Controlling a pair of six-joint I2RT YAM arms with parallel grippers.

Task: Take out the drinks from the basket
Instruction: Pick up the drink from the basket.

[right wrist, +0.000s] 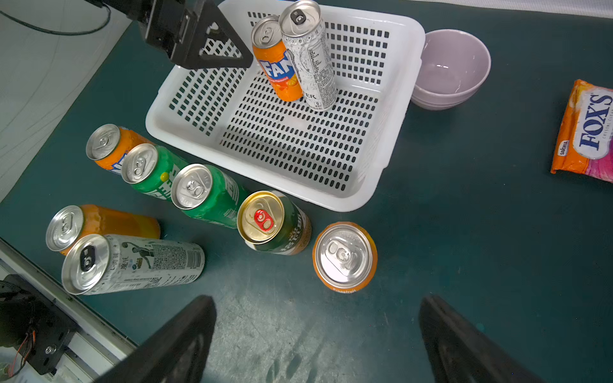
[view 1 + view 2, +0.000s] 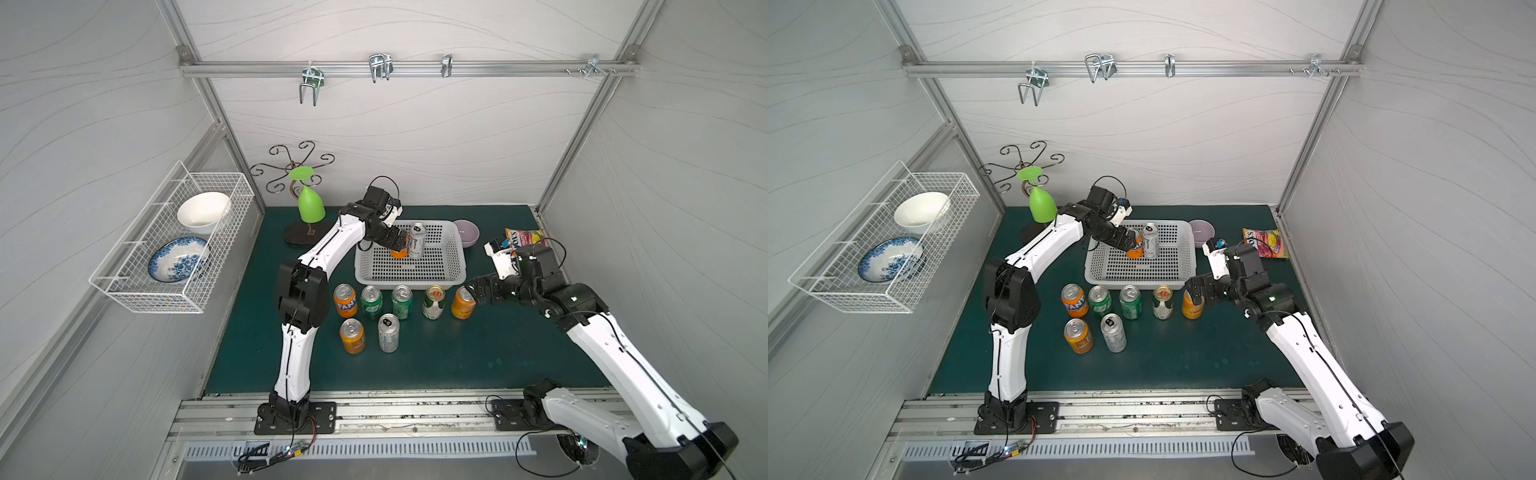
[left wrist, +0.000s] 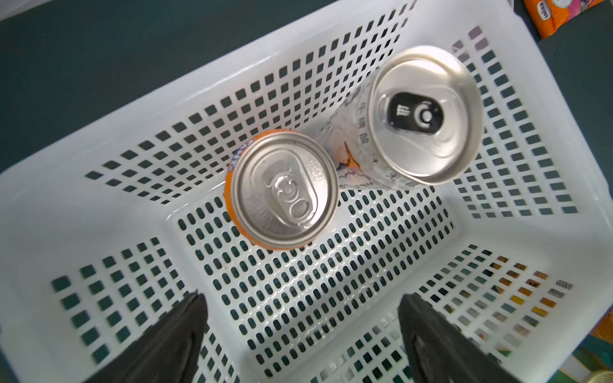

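Basket sits just above centre in both top views; two drinks stand touching in its upper middle. The left gripper, fingers wide, hovers beside them. It should avoid the taller silver-white can and close only around the orange can. The right gripper, wide and empty, hangs at middle right. Both lids look shiny and closed.

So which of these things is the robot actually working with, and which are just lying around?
In the job: basket; orange can and slim silver can inside it; seven cans on the mat.
Lying about: lilac bowl; candy bag; wire rack, white bowl, blue dish; green glass.
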